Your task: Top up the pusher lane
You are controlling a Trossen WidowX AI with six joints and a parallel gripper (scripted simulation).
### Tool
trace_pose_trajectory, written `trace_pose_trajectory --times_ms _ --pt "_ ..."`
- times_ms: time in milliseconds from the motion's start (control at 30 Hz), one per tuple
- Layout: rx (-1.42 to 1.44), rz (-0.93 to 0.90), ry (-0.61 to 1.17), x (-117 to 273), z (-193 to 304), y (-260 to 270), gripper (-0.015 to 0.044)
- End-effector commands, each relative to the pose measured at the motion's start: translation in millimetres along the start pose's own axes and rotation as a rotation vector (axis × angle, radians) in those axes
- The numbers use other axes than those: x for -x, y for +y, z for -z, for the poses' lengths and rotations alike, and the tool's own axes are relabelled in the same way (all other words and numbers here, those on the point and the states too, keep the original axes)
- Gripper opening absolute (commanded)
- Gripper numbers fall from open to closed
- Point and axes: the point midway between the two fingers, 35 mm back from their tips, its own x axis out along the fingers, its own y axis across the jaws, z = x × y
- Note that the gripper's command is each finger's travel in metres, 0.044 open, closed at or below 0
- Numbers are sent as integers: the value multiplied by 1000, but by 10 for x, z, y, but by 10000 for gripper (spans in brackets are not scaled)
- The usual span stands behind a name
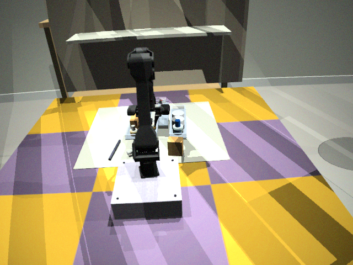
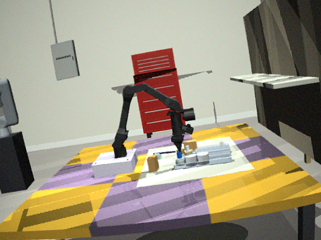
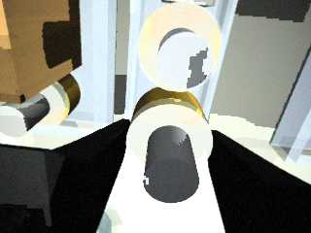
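My gripper [image 3: 168,132] [image 2: 178,151] points down, shut on a jar with an amber body, cream shoulder and dark grey knob [image 3: 171,167]. The held jar is hidden behind the arm in the top view. In the wrist view it is at the front end of the middle lane [image 3: 228,29]. A jar with a cream top and pale knob [image 3: 146,49] stands in that lane just beyond it. Their rims look very close; whether they touch, and whether the held jar is on the lane floor, I cannot tell. The pusher plate and front stop are not clearly visible.
A blue-knobbed jar [image 1: 177,123] [image 2: 179,154] stands in the right lane, with pale round jars behind it. A grey-knobbed jar [image 3: 58,102] [image 1: 133,130] is in the left lane beside an orange-brown block [image 3: 39,44]. Another block [image 1: 175,146] [image 2: 153,162] and a dark rod [image 1: 115,149] are nearby.
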Motion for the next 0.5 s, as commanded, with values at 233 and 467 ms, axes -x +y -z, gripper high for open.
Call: trace_pose_trajectory --times_ms 233,467 --pt "4 -1 -27 28 -90 1 0" --pt "4 -1 -27 29 -99 1 0"
